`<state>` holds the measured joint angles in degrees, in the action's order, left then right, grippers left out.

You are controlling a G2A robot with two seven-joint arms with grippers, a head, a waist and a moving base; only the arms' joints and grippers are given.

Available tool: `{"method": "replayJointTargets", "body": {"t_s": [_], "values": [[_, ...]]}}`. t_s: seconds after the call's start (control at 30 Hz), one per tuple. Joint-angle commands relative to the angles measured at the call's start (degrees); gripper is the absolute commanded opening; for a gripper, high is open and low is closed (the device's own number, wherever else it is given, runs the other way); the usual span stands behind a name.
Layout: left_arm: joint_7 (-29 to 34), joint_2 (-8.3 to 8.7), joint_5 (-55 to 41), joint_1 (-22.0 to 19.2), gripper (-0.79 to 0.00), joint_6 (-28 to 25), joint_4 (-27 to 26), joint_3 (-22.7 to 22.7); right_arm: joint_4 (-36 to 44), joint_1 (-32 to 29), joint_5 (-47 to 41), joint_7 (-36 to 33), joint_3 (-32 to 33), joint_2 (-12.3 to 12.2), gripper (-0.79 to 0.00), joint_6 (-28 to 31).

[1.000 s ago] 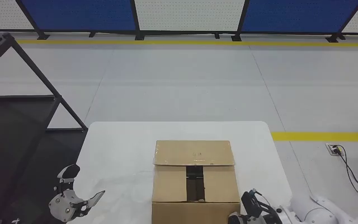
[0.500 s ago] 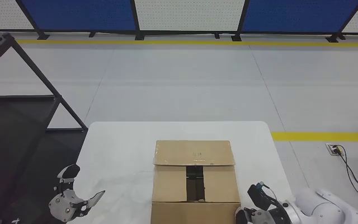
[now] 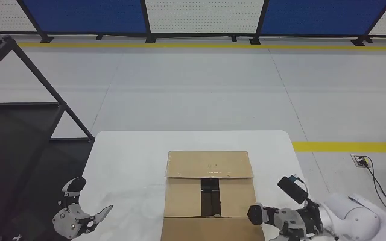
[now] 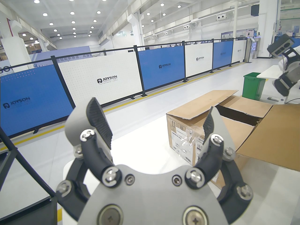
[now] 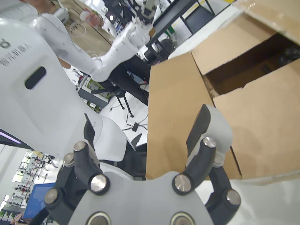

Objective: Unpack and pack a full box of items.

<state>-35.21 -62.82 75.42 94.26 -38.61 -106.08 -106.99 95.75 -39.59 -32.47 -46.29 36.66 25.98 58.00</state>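
Left pincer (image 4: 154, 120): jaws wide apart, nothing between them. It sits off the near left corner of the desk (image 3: 132, 162), well apart from the box (image 3: 184, 199).

Right pincer (image 5: 147, 127): fingers spread, nothing gripped. It is at the box's near right corner. The free edge of the raised near flap (image 5: 178, 108) shows in the gap between the fingers. Contact with the cardboard cannot be told, and one finger is partly hidden.

Box: stands on the desk toward its near edge, and its nearest part is cut off by the top view's lower border. The far flap (image 3: 209, 164) is folded inward. The two side flaps lie inward with a dark slot (image 3: 210, 196) between them. Contents in the slot are too dark to identify. One side wall carries labels and a clear pouch (image 4: 187, 136).
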Motion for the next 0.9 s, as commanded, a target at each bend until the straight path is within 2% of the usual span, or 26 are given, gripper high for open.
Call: {"method": "replayJointTargets", "body": {"t_s": [0.0, 0.07, 0.1, 0.43, 0.5, 0.6, 0.7, 0.87], "values": [[0.00, 0.00, 0.00, 0.00, 0.000, 0.00, 0.00, 0.00, -2.09, -0.13, -7.09, 0.00, 0.19, 0.34, 0.000, 0.00], [0.00, 0.00, 0.00, 0.00, 0.000, 0.00, 0.00, 0.00, -5.19, -0.22, -15.78, -1.37, -0.66, 0.87, 0.000, -1.38], [0.00, 0.00, 0.00, 0.00, 0.000, 0.00, 0.00, 0.00, -6.96, 0.49, -20.70, -4.14, -0.86, 1.21, 0.000, -4.47], [0.00, 0.00, 0.00, 0.00, 0.000, 0.00, 0.00, 0.00, -6.96, 0.49, -20.70, -4.14, -0.86, 1.21, 0.000, -4.47], [0.00, 0.00, 0.00, 0.00, 0.000, 0.00, 0.00, 0.00, -6.04, 0.25, -20.31, -3.40, -0.70, 1.39, 0.000, -6.07], [0.00, 0.00, 0.00, 0.00, 0.000, 0.00, 0.00, 0.00, -5.75, 0.26, -20.77, -1.70, -0.63, 2.15, 0.000, -12.91], [0.82, -0.03, -0.80, -0.01, 0.000, -0.01, -0.59, 0.37, -6.20, 1.51, -21.96, 0.83, -0.81, 3.33, 0.000, -24.35], [1.22, -0.21, -3.23, 0.12, 0.000, 2.21, -0.65, 0.08, -9.12, 4.01, -25.02, -0.44, -1.18, 5.53, 0.000, -38.14]]}}
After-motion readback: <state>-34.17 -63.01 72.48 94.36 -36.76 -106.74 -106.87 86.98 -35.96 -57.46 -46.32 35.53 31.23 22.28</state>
